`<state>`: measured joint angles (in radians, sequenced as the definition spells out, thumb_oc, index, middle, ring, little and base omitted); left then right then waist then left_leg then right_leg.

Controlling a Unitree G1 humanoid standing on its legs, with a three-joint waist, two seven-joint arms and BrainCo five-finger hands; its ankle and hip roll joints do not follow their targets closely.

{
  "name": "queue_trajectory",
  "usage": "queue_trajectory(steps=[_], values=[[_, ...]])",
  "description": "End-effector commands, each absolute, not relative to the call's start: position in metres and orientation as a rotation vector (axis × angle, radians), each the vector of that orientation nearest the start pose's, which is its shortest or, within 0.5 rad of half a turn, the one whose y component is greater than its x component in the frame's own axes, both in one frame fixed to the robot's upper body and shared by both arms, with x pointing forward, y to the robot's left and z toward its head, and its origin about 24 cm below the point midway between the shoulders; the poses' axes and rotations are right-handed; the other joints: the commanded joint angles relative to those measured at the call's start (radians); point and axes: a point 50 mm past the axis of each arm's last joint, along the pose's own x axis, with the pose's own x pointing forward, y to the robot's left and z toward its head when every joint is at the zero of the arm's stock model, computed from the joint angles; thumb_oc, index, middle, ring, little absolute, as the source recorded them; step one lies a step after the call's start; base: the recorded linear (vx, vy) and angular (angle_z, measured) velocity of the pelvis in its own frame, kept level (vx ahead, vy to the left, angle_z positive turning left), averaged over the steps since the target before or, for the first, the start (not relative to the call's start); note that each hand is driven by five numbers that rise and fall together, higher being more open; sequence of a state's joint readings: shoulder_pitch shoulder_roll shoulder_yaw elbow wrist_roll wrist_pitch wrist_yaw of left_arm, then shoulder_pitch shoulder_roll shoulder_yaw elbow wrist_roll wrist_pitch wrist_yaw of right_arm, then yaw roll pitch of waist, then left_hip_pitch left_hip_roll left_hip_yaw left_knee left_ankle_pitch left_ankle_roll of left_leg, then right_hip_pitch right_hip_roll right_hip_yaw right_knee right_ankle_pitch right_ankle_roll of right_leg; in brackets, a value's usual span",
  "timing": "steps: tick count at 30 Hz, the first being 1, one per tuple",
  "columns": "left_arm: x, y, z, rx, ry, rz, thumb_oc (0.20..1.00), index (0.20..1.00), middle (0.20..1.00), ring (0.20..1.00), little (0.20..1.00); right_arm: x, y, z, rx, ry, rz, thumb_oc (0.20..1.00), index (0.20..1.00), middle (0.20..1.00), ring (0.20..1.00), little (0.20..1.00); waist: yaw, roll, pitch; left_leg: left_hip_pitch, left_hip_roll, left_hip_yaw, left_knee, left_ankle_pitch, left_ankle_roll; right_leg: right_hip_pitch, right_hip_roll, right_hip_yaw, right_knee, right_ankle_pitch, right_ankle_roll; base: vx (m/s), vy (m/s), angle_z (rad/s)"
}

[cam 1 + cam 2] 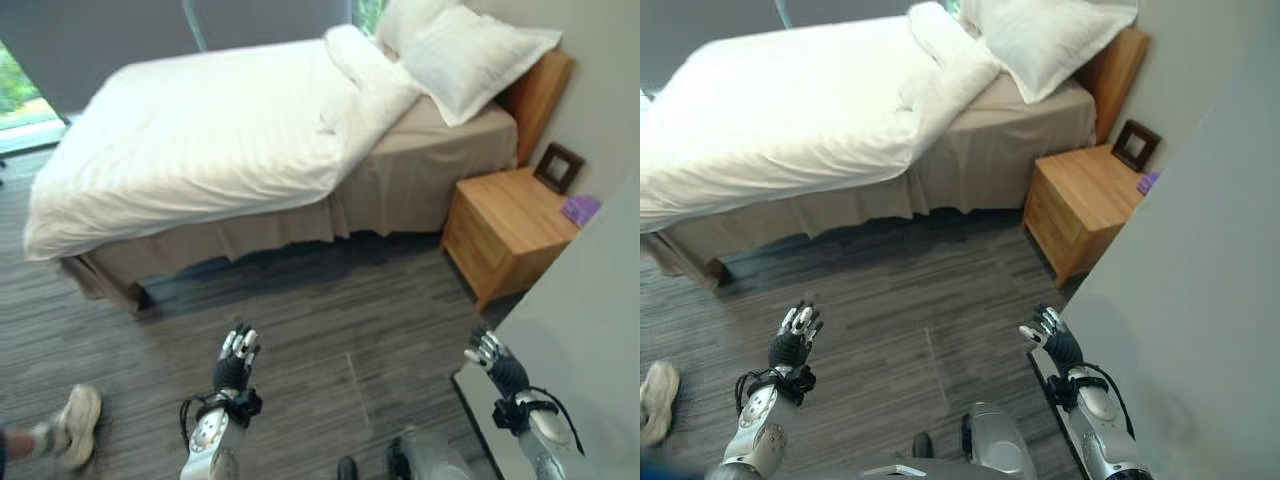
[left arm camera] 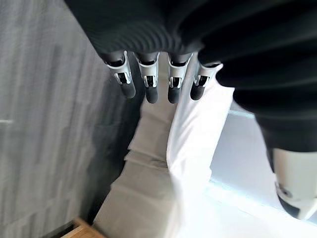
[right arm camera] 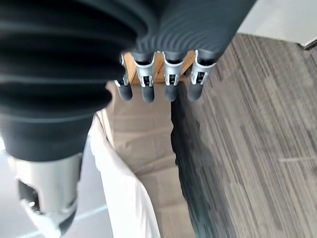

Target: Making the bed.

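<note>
Two hands hang low over the grey plank floor [image 1: 330,330], well short of the bed [image 1: 300,200], and neither touches anything. At the near left edge a person's light shoe [image 1: 75,420] rests on the floor. The left hand [image 1: 236,362] holds its fingers [image 2: 148,87] straight and empty. Farther off, the white duvet [image 1: 200,140] covers most of the bed, its top edge bunched in a fold below the pillows [image 1: 465,50] at the far right end, with beige sheet bare beside it. The right hand [image 1: 1052,340] has relaxed, empty fingers [image 3: 168,84]. A wooden nightstand [image 1: 505,230] stands right of the bed, carrying a dark picture frame [image 1: 560,165].
</note>
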<state>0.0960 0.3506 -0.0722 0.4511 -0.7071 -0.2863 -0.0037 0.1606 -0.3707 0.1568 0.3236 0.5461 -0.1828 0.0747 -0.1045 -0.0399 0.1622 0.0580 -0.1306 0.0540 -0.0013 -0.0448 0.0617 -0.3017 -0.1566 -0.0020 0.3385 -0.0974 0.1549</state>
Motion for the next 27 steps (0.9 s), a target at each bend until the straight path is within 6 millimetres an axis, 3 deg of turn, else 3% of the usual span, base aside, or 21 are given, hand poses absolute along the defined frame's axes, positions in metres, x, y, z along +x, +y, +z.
queue_trajectory(steps=[1, 3, 4, 6, 8, 9, 10, 11, 12, 13, 15, 16, 18, 19, 20, 21, 22, 25, 26, 27], values=[[0.229, 0.264, -0.001, -0.223, 0.031, 0.246, 1.0, 1.0, 1.0, 1.0, 1.0, 0.212, -0.222, -0.017, 0.095, 0.192, 0.038, 1.0, 1.0, 1.0, 1.0, 1.0, -0.04, 0.03, 0.023, 0.24, 0.128, -0.085, -0.021, -0.105, -0.062, -0.019, -0.015, -0.021, -0.311, 0.338, 0.047, 0.51, -0.077, 0.68], [0.233, 0.261, 0.001, -0.231, 0.022, 0.239, 1.0, 1.0, 1.0, 1.0, 1.0, 0.213, -0.223, -0.017, 0.096, 0.194, 0.032, 1.0, 1.0, 1.0, 1.0, 1.0, -0.054, 0.038, 0.031, 0.264, 0.146, -0.097, -0.031, -0.114, -0.072, 0.005, -0.005, -0.032, -0.332, 0.331, 0.048, 0.4, -0.114, 0.02], [0.243, 0.255, 0.006, -0.259, -0.003, 0.222, 1.0, 1.0, 1.0, 1.0, 1.0, 0.212, -0.222, -0.019, 0.095, 0.202, 0.032, 1.0, 1.0, 1.0, 1.0, 1.0, -0.081, 0.041, 0.011, 0.325, 0.171, -0.11, -0.04, -0.133, -0.092, -0.016, 0.008, -0.076, -0.42, 0.337, 0.056, 0.54, -0.186, 0.05], [0.246, 0.251, 0.005, -0.256, 0.0, 0.203, 1.0, 1.0, 1.0, 1.0, 1.0, 0.21, -0.222, -0.021, 0.095, 0.212, 0.033, 1.0, 1.0, 1.0, 1.0, 1.0, -0.1, 0.039, -0.009, 0.362, 0.185, -0.116, -0.035, -0.139, -0.107, -0.02, 0.004, -0.105, -0.398, 0.343, 0.06, 0.66, -0.24, 0.37], [0.247, 0.243, 0.003, -0.271, 0.016, 0.18, 1.0, 1.0, 1.0, 1.0, 1.0, 0.207, -0.221, -0.024, 0.1, 0.232, 0.043, 1.0, 1.0, 1.0, 1.0, 1.0, -0.12, 0.051, -0.04, 0.357, 0.219, -0.107, 0.032, -0.081, -0.145, 0.004, 0.018, -0.107, -0.362, 0.34, 0.037, 0.51, -0.207, 0.55], [0.247, 0.243, 0.002, -0.272, 0.016, 0.18, 1.0, 1.0, 1.0, 1.0, 1.0, 0.207, -0.221, -0.024, 0.1, 0.232, 0.043, 1.0, 1.0, 1.0, 1.0, 1.0, -0.119, 0.053, -0.041, 0.356, 0.221, -0.107, 0.033, -0.082, -0.146, 0.004, 0.02, -0.107, -0.361, 0.339, 0.037, 0.76, -0.392, 0.45], [0.245, 0.236, -0.006, -0.33, 0.048, 0.203, 1.0, 1.0, 1.0, 1.0, 1.0, 0.212, -0.214, -0.026, 0.082, 0.248, 0.089, 1.0, 1.0, 1.0, 1.0, 1.0, -0.141, 0.078, -0.069, 0.274, 0.308, -0.037, 0.36, 0.262, -0.242, 0.032, 0.067, -0.142, -0.276, 0.279, -0.042, 0.58, -0.319, 0.39], [0.245, 0.236, -0.006, -0.33, 0.048, 0.204, 1.0, 1.0, 1.0, 1.0, 1.0, 0.212, -0.214, -0.026, 0.082, 0.248, 0.089, 1.0, 1.0, 1.0, 1.0, 1.0, -0.143, 0.076, -0.071, 0.271, 0.307, -0.039, 0.36, 0.264, -0.242, 0.03, 0.064, -0.143, -0.276, 0.279, -0.042, 0.77, -0.454, 0.28], [0.243, 0.235, -0.01, -0.362, 0.063, 0.212, 1.0, 1.0, 1.0, 1.0, 1.0, 0.214, -0.213, -0.026, 0.077, 0.253, 0.087, 1.0, 1.0, 1.0, 1.0, 1.0, -0.124, 0.051, -0.062, 0.169, 0.305, -0.033, 0.518, 0.327, -0.241, 0.097, 0.069, -0.135, -0.291, 0.256, -0.07, 0.36, -0.293, 0.23], [0.244, 0.233, -0.008, -0.401, 0.048, 0.222, 1.0, 1.0, 1.0, 1.0, 1.0, 0.218, -0.212, -0.022, 0.096, 0.229, 0.082, 1.0, 1.0, 1.0, 1.0, 1.0, -0.108, 0.022, -0.045, 0.082, 0.289, -0.037, 0.665, 0.343, -0.23, 0.142, 0.066, -0.127, -0.314, 0.249, -0.093, 0.53, -0.459, -0.12], [0.247, 0.23, -0.005, -0.393, 0.036, 0.211, 1.0, 1.0, 1.0, 1.0, 1.0, 0.225, -0.21, -0.012, 0.095, 0.18, 0.093, 1.0, 1.0, 1.0, 1.0, 1.0, -0.063, -0.023, -0.017, -0.023, 0.313, 0.049, 0.736, 0.269, -0.177, 0.239, 0.086, -0.094, -0.372, 0.232, -0.111, 0.63, -0.442, -0.54], [0.248, 0.228, -0.004, -0.396, 0.027, 0.197, 1.0, 1.0, 1.0, 1.0, 1.0, 0.228, -0.216, -0.007, 0.07, 0.16, 0.076, 1.0, 1.0, 1.0, 1.0, 1.0, -0.027, -0.042, 0.001, -0.126, 0.345, 0.108, 0.732, 0.231, -0.177, 0.305, 0.089, -0.071, -0.405, 0.208, -0.124, 0.7, -0.255, -0.6], [0.249, 0.226, -0.008, -0.382, 0.046, 0.183, 1.0, 1.0, 1.0, 1.0, 1.0, 0.23, -0.224, -0.001, 0.056, 0.139, 0.058, 1.0, 1.0, 1.0, 1.0, 1.0, -0.016, -0.036, 0.003, -0.196, 0.33, 0.166, 0.532, 0.204, -0.176, 0.36, 0.088, -0.051, -0.412, 0.195, -0.112, 0.67, -0.004, -0.33], [0.248, 0.224, -0.01, -0.371, 0.053, 0.178, 1.0, 1.0, 1.0, 1.0, 1.0, 0.228, -0.23, 0.001, 0.028, 0.135, 0.048, 1.0, 1.0, 1.0, 1.0, 1.0, -0.02, -0.016, -0.001, -0.199, 0.288, 0.175, 0.334, 0.195, -0.166, 0.39, 0.086, -0.042, -0.4, 0.157, -0.101, 0.5, 0.091, -0.19], [0.248, 0.224, -0.01, -0.371, 0.053, 0.178, 1.0, 1.0, 1.0, 1.0, 1.0, 0.228, -0.23, 0.001, 0.029, 0.135, 0.048, 1.0, 1.0, 1.0, 1.0, 1.0, -0.02, -0.017, -0.003, -0.198, 0.285, 0.176, 0.328, 0.199, -0.165, 0.388, 0.084, -0.042, -0.4, 0.157, -0.101, 0.51, 0.133, -0.35], [0.246, 0.226, -0.011, -0.355, 0.06, 0.177, 1.0, 1.0, 1.0, 1.0, 1.0, 0.227, -0.231, 0.001, 0.018, 0.135, 0.046, 1.0, 1.0, 1.0, 1.0, 1.0, -0.015, -0.002, -0.006, -0.206, 0.234, 0.142, 0.178, 0.197, -0.157, 0.407, 0.094, -0.029, -0.395, 0.14, -0.092, 0.54, 0.12, -0.5], [0.241, 0.226, -0.014, -0.351, 0.066, 0.177, 1.0, 1.0, 1.0, 1.0, 1.0, 0.222, -0.234, -0.003, 0.015, 0.15, 0.031, 1.0, 1.0, 1.0, 1.0, 1.0, 0.003, 0.018, -0.013, -0.202, 0.194, 0.052, 0.036, 0.23, -0.167, 0.455, 0.115, -0.002, -0.395, 0.119, -0.086, 0.7, 0.135, -0.6], [0.236, 0.229, -0.017, -0.349, 0.079, 0.184, 1.0, 1.0, 1.0, 1.0, 1.0, 0.217, -0.236, -0.009, 0.036, 0.172, 0.012, 1.0, 1.0, 1.0, 1.0, 1.0, 0.007, 0.016, -0.017, -0.184, 0.194, 0.039, 0.011, 0.24, -0.176, 0.489, 0.113, 0.019, -0.394, 0.102, -0.08, 0.35, 0.036, -0.76], [0.234, 0.232, -0.019, -0.349, 0.086, 0.191, 1.0, 1.0, 1.0, 1.0, 1.0, 0.215, -0.234, -0.011, 0.053, 0.18, 0.02, 1.0, 1.0, 1.0, 1.0, 1.0, 0.008, 0.006, -0.028, -0.174, 0.195, 0.042, 0.041, 0.195, -0.158, 0.493, 0.11, 0.034, -0.392, 0.086, -0.077, 0.38, 0.03, -0.76], [0.232, 0.233, -0.021, -0.343, 0.093, 0.194, 1.0, 1.0, 1.0, 1.0, 1.0, 0.212, -0.233, -0.015, 0.064, 0.198, 0.013, 1.0, 1.0, 1.0, 1.0, 1.0, 0.009, 0.003, -0.034, -0.166, 0.199, 0.054, 0.052, 0.192, -0.155, 0.5, 0.109, 0.037, -0.393, 0.079, -0.075, 0.52, 0.14, -0.5]])
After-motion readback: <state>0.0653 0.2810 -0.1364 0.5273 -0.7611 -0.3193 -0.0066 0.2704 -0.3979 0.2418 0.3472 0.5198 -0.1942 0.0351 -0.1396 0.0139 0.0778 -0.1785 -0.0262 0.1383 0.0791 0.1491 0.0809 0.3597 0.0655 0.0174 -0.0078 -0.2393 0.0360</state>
